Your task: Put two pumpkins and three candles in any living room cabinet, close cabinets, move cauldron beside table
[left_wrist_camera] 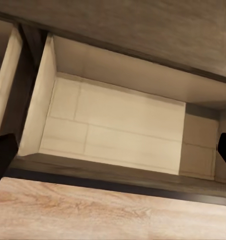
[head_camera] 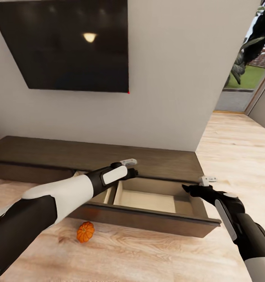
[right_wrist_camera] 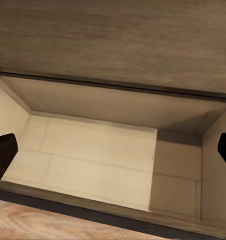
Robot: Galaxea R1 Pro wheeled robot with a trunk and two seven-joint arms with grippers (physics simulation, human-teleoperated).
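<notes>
— Pumpkin point(head_camera: 85, 231) on the floor, folks, lying just in front of the cabinet point(head_camera: 109, 156), below the pulled-out drawer point(head_camera: 148, 200). Nobody's holding it.

— And the drawer's wide open, pale inside, nothing showing in it from either wrist camera.

— Left gripper point(head_camera: 129, 167) hangs over the drawer's back edge, right gripper point(head_camera: 198, 186) over its right end. Both wrist views show dark fingertips point(left_wrist_camera: 3, 150) far out at the edges, so I'd call both sets of fingers spread wide, with nothing between them.

— How's that pumpkin going to handle?

— Small, round, ribbed. My guess is light and hard-skinned, so it won't squash, but a ball like that can roll or squirt out of a pinch. It looks tipped over, stem off to one side, though it's too small to be sure.

— So where do you grab it?

— Across the widest part of the body, fingers settling into the ribs. I'd leave the stem alone; too thin to trust.

— Left arm's nearer, it seems.

— Agreed. It's a low reach, though, down past the drawer front.
</notes>
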